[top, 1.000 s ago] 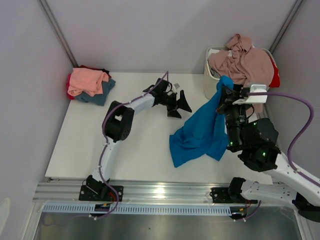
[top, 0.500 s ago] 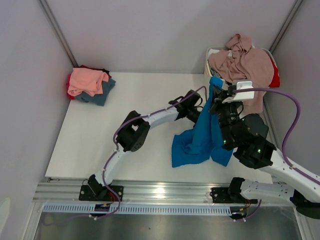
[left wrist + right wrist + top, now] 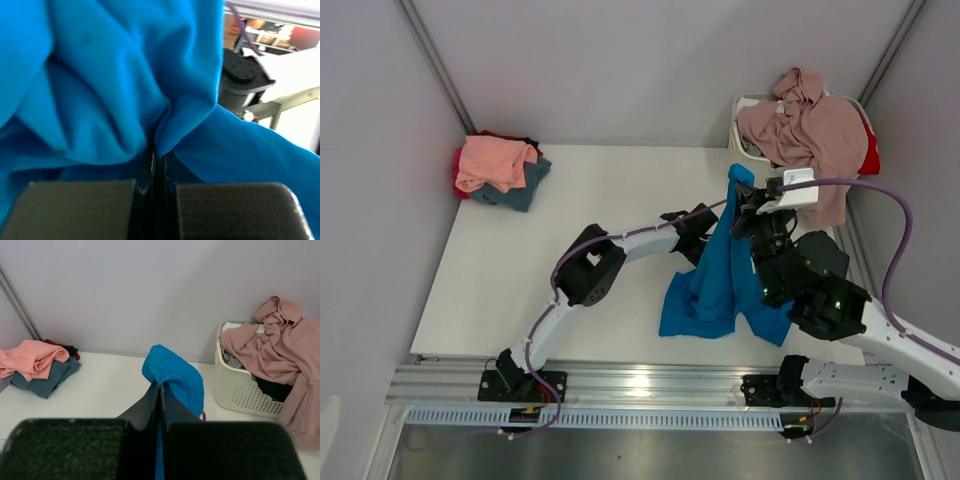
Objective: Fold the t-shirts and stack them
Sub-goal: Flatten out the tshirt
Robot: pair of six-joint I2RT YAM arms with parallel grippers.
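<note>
Stretches far right across the table (image 3: 520, 290) with the left arm (image 3: 640, 238), a second ago hovering mid-table, and clamps the left gripper (image 3: 159, 156), then wide open, on a low fold of the bright blue t-shirt (image 3: 715, 285). Gives a second hold, probably for spreading it flat before folding. Hangs the shirt from the raised right gripper (image 3: 160, 390), fingers shut on its top, hem pooled on the table.

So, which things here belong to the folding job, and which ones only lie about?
Job: bright blue t-shirt; salmon pink shirt; slate blue-grey shirt; mauve-pink shirt.
Lying about: white basket.
</note>
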